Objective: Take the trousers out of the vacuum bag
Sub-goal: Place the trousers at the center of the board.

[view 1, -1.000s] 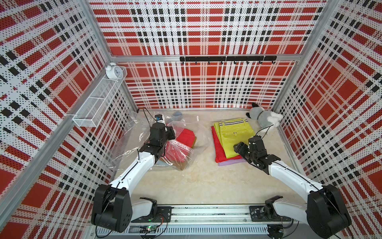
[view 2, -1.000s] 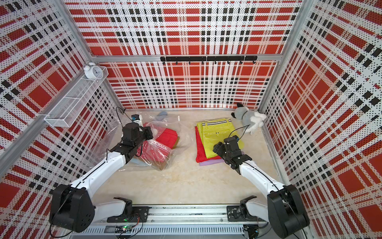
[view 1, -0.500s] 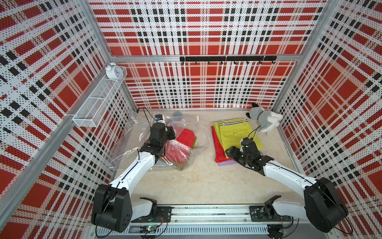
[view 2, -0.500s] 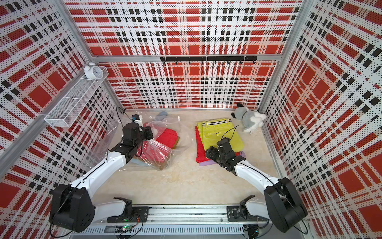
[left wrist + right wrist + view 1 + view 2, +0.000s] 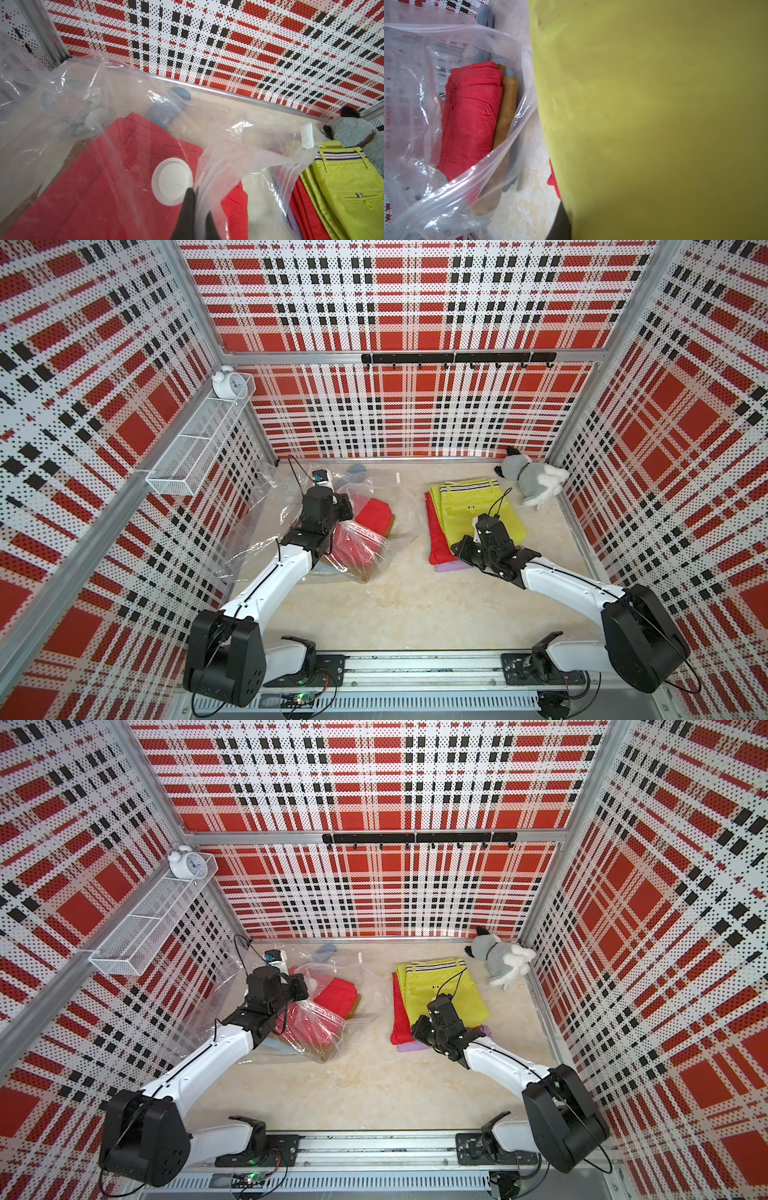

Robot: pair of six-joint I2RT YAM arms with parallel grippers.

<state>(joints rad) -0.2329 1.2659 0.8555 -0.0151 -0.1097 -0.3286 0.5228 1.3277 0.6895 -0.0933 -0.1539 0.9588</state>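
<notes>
**Risk: bag film slips, stack gets snagged**

Vacuum bag (image 5: 257, 539): L pincer (image 5: 194, 193) clenched on its film, mouth facing R pincer (image 5: 459, 549); film may slip out. Red trousers (image 5: 374, 512) + mustard pair (image 5: 506, 108) sit inside, below L pincer. R pincer clenched low over yellow-green pair (image 5: 478, 506), grip unclear; could drag it. Valve cap (image 5: 172, 181) beside L tips.

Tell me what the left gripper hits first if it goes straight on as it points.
Likely the white valve cap, just ahead of the left gripper shut on the vacuum bag film, with red trousers beneath. Depth is unclear.
</notes>
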